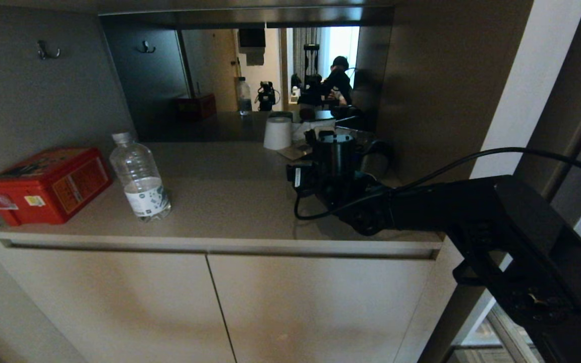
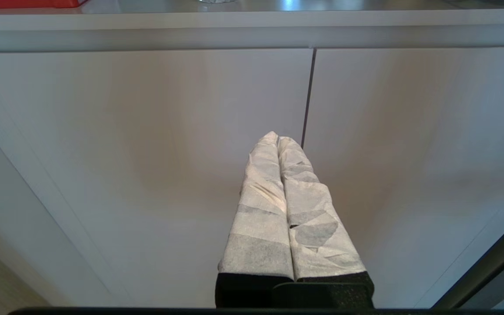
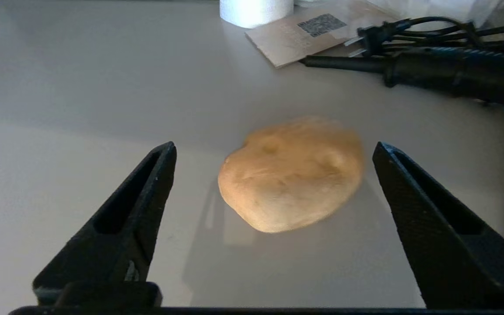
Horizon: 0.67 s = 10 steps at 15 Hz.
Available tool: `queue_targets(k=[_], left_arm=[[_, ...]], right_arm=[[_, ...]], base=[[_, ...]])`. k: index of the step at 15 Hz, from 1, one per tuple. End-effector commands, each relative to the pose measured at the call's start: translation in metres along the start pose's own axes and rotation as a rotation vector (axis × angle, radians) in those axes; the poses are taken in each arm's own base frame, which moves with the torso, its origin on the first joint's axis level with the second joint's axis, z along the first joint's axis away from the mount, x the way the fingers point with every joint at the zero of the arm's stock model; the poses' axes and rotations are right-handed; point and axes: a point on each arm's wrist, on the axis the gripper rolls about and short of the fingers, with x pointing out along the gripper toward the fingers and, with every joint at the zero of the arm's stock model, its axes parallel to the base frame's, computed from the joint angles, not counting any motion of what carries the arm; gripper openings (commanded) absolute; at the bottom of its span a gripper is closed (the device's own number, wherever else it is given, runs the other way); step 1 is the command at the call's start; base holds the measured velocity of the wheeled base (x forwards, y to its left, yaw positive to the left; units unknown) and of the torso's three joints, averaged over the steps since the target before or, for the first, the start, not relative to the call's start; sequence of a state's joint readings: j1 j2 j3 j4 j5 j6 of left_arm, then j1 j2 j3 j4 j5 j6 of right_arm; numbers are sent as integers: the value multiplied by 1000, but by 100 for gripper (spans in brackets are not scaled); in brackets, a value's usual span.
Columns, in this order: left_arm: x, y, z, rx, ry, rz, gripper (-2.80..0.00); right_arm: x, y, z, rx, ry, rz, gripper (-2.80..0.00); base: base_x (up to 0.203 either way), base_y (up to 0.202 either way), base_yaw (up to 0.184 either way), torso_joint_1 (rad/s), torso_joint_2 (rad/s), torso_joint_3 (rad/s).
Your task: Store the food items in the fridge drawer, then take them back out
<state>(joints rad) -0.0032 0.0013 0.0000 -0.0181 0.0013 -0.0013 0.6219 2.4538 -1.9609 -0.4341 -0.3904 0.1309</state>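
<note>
A tan-brown potato lies on the beige counter. My right gripper hangs just over it, open, with one black finger on each side and neither touching the potato. In the head view the right arm reaches over the counter's right end and hides the potato. The bell pepper and the fridge drawer are out of view. My left gripper is shut and empty, parked low in front of the beige cabinet doors.
On the counter's left stand a red tin box and a clear water bottle. Behind the potato are a white roll, a card with a printed code and a black tool with a plug and cables.
</note>
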Motion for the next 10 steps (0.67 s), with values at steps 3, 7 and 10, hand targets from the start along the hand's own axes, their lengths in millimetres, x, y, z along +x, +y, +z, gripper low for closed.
queue_targets(k=[3,7,10], left_arm=[[0,0,-2,0,6,0,-280],[0,0,-2,0,6,0,-280],[0,0,-2,0,6,0,-280]], right_arm=[[15,-5,-31,-6,4,-13,0],[19,-12,-35,-11,1,-28,0],[21,-16,-34,-15,0,-35,0]], base=[[0,0,0,0,0,0],[0,0,0,0,0,0],[0,0,0,0,0,0]])
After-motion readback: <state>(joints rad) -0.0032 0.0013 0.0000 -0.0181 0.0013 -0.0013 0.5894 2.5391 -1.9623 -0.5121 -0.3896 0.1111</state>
